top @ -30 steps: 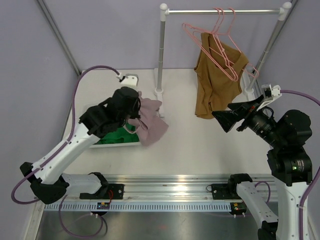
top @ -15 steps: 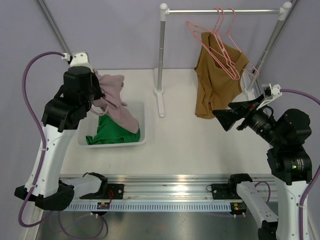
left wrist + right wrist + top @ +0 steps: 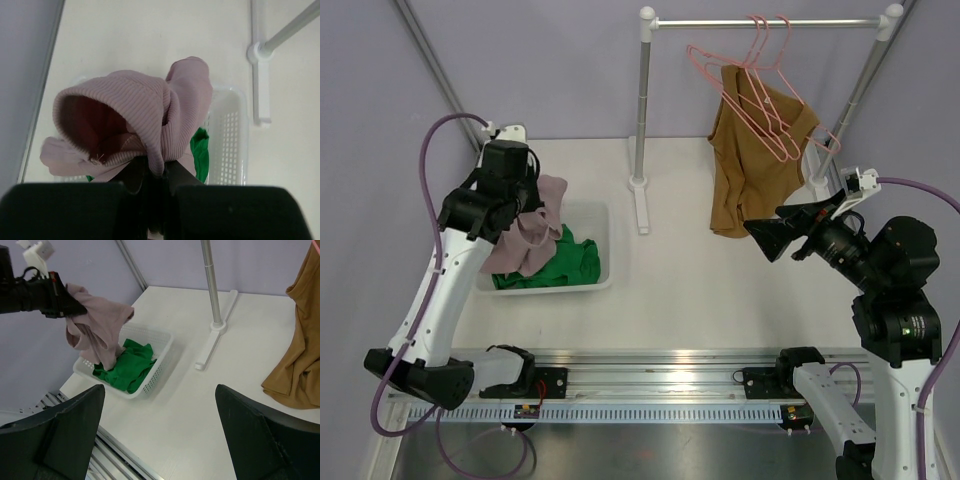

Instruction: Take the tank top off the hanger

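A mauve ribbed tank top (image 3: 532, 222) hangs bunched from my left gripper (image 3: 520, 198), which is shut on it above the left part of the white basket (image 3: 605, 243). It also shows in the left wrist view (image 3: 145, 110), pinched at the gripper (image 3: 157, 170), and in the right wrist view (image 3: 97, 322). A brown tank top (image 3: 750, 160) hangs on a pink hanger (image 3: 765, 100) from the rail (image 3: 770, 22). My right gripper (image 3: 770, 237) is open and empty in the air, just below and in front of the brown top (image 3: 300, 355).
The basket (image 3: 165, 342) holds a green garment (image 3: 568, 262), also in the left wrist view (image 3: 200, 150). A second, bare pink hanger hangs on the rail. The rack's left post (image 3: 643, 100) and foot (image 3: 260, 50) stand right of the basket.
My left arm has carried the mauve top from the basket's right side up to the far left, then down over the basket's left part. The right arm has stayed still.
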Action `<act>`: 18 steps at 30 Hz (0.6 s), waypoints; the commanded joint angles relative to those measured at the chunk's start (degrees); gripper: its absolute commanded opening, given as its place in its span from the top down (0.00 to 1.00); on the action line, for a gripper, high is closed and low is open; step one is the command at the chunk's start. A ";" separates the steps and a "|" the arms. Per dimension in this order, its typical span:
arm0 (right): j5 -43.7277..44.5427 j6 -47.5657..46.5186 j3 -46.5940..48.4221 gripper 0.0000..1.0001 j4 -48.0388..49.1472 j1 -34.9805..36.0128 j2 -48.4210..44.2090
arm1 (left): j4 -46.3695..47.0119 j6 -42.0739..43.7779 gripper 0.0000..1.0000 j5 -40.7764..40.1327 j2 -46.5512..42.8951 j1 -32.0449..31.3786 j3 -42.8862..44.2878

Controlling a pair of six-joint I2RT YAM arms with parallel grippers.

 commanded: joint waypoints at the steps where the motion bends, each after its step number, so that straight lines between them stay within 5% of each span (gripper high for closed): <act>1: 0.24 0.05 -0.41 0.01 2.30 -0.14 -0.33 | 4.16 -0.58 1.00 5.62 -0.43 0.22 -5.92; 5: -0.47 1.02 -1.29 0.00 3.18 -0.14 -0.15 | 6.54 -1.46 1.00 10.81 0.79 0.22 -13.40; 11: -1.17 1.72 -1.73 0.00 3.97 -0.14 -0.15 | 6.72 0.21 1.00 24.78 4.49 0.22 -10.43; 15: -1.08 1.46 -1.73 0.01 3.71 -0.14 -0.15 | 7.07 -1.54 0.99 21.46 4.67 0.22 -9.98; 18: -0.91 0.85 -1.55 0.00 3.09 -0.14 -0.24 | 6.63 -2.25 0.84 15.84 4.58 0.57 -11.12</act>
